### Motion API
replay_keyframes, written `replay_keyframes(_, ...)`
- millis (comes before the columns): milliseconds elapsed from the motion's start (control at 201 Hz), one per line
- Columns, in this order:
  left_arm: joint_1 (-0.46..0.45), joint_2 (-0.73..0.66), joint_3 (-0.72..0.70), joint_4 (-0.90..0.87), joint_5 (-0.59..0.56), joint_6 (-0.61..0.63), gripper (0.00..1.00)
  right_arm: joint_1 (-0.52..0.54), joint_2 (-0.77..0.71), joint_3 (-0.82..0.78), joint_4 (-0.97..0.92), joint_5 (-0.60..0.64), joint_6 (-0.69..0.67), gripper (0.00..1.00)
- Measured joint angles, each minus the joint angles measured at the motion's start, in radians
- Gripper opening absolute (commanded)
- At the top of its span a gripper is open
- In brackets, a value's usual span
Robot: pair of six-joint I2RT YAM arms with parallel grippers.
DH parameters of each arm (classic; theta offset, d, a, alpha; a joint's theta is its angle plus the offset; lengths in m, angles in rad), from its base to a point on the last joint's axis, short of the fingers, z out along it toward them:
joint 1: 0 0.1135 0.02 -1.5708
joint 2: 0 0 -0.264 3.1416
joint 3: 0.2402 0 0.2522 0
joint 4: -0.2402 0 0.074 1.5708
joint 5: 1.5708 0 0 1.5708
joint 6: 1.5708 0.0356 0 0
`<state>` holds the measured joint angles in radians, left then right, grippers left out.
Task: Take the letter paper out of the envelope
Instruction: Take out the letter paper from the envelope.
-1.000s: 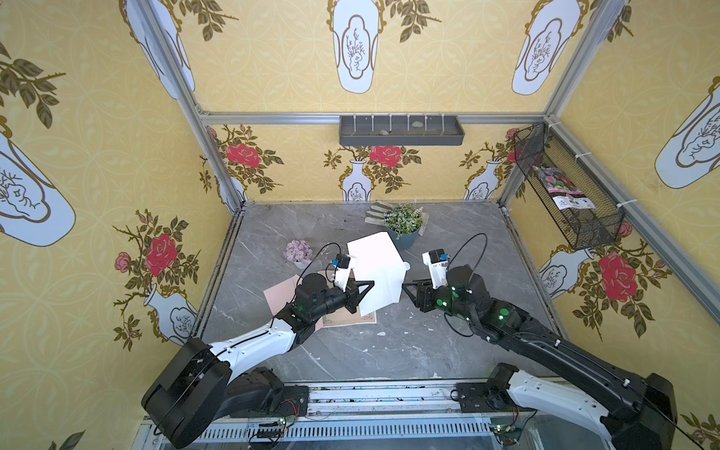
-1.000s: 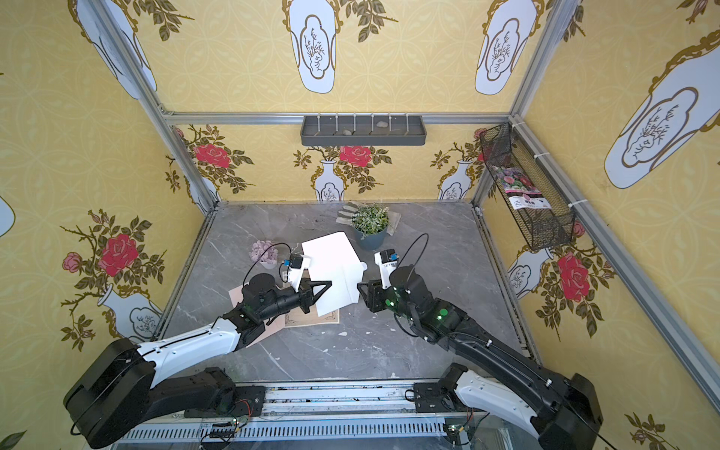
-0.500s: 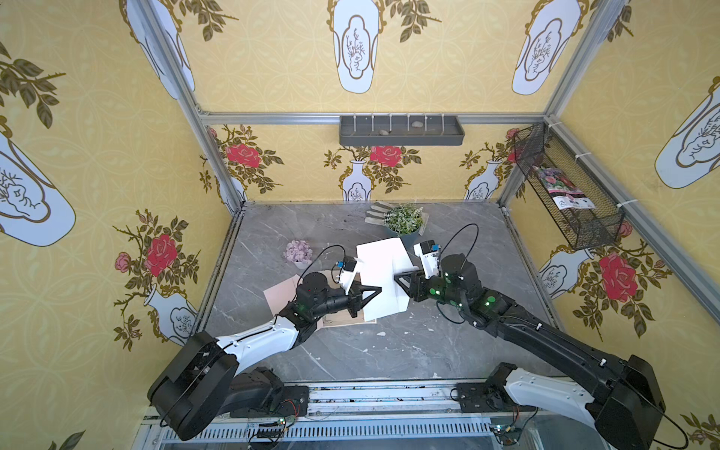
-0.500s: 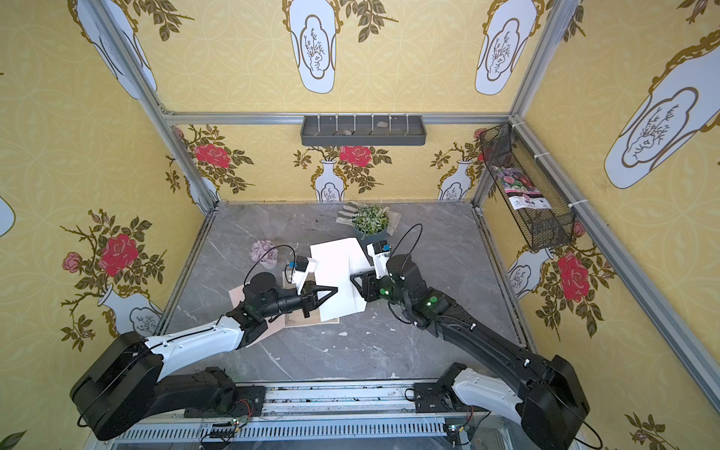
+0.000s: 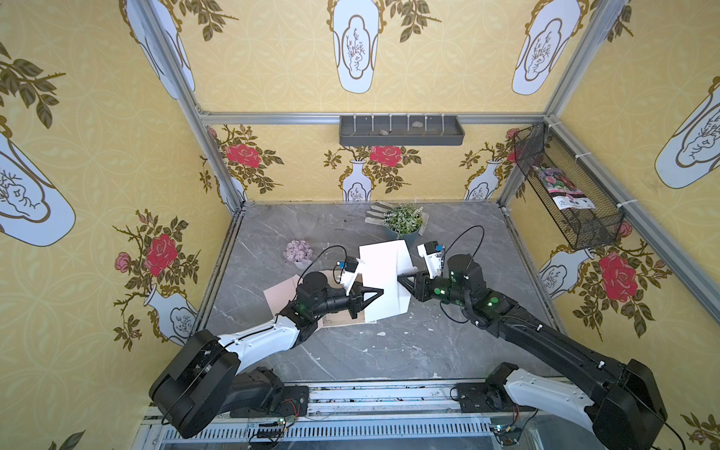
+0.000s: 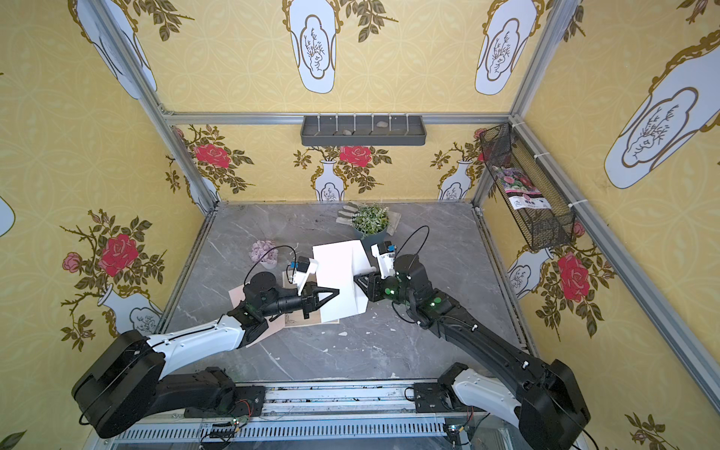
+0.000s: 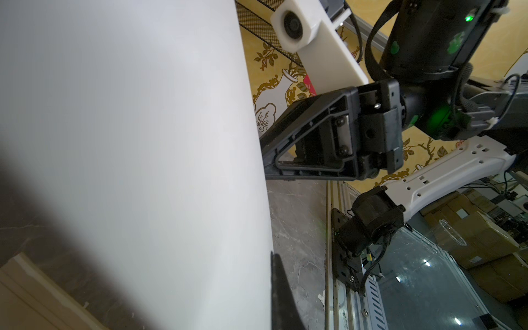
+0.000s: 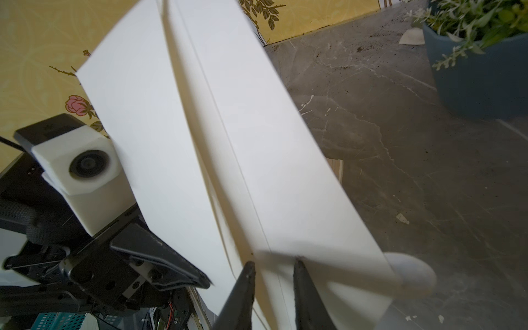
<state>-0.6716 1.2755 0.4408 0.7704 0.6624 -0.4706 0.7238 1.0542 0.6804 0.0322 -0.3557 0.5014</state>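
A white folded letter paper (image 5: 383,269) (image 6: 337,265) hangs in the air over the middle of the table. My left gripper (image 5: 382,290) (image 6: 338,291) is shut on its near-left edge. In the left wrist view the sheet (image 7: 143,143) fills most of the picture and only one finger (image 7: 281,294) shows. My right gripper (image 5: 399,277) (image 6: 355,277) reaches in from the right. Its jaws (image 8: 273,264) stand a little apart, with one layer of the paper's (image 8: 257,143) edge between them. A tan envelope (image 5: 278,298) (image 6: 239,296) lies flat on the table under my left arm.
A potted plant (image 5: 403,220) stands behind the paper with a glove (image 5: 374,214) beside it. A small purple flower ornament (image 5: 299,251) sits at the left. White scraps (image 5: 381,334) lie on the table. A wire basket (image 5: 565,187) and a grey shelf (image 5: 401,130) hang on the walls.
My right gripper has moved in onto the paper's right edge and its jaws have narrowed. The paper, still held by the left gripper, has turned more upright and shifted slightly right.
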Motion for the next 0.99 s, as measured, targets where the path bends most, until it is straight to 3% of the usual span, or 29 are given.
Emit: replay_keyframes(991,0.000,-0.004,-0.005,0.021,-0.003,-0.002,0.00,0.028,-0.005,-0.002,0.000,0.002,0.014,0.22)
